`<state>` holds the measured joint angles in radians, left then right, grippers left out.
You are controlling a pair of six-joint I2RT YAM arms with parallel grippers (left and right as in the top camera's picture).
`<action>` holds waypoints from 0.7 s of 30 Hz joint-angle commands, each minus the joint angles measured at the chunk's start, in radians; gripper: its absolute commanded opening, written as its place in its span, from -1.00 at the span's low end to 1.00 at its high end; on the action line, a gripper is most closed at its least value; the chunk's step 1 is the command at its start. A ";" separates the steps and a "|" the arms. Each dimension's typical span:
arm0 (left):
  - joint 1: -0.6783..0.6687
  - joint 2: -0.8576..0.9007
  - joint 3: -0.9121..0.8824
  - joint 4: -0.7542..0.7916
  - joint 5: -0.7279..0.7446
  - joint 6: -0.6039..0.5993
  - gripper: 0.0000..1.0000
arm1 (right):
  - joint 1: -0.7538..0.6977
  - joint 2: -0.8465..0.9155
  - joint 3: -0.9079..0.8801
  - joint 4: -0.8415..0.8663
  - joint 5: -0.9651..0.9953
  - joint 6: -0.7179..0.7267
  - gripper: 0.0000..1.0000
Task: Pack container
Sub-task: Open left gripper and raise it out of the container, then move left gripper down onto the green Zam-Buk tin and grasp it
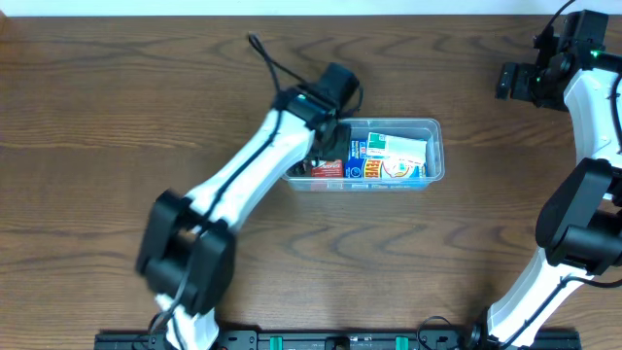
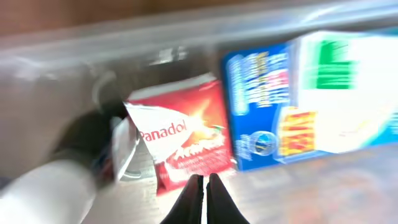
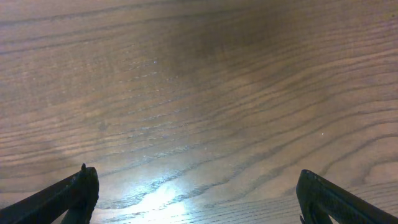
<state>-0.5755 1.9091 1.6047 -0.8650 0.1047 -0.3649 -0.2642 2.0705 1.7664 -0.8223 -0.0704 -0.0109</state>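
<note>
The clear container [image 1: 435, 148] sits near the middle of the bench [image 1: 107, 107]. Inside lie a red Panadol pack [image 2: 186, 140], a blue box [image 2: 258, 109] right beside it, and a white and green box [image 1: 400, 156] at the right end. The left end effector [image 2: 203, 183] is pinched closed with nothing in it, its tips well above the red pack. The left arm [image 1: 243, 175] hides the container's left end from above. The right end effector [image 3: 196, 193] is spread wide over bare wood, well apart.
</note>
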 commanded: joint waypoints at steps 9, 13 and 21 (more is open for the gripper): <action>0.185 -0.344 0.040 -0.130 -0.179 0.031 -0.83 | -0.005 -0.001 0.006 0.000 0.003 0.006 0.98; 0.290 -0.352 0.035 -0.208 -0.181 0.031 0.15 | -0.005 -0.001 0.006 0.000 0.003 0.006 0.98; 0.439 -0.342 -0.116 -0.201 -0.175 -0.041 0.96 | -0.005 -0.001 0.006 -0.001 0.003 0.006 0.98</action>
<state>-0.1642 1.5532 1.5490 -1.0740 -0.0597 -0.3824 -0.2642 2.0705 1.7664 -0.8223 -0.0704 -0.0109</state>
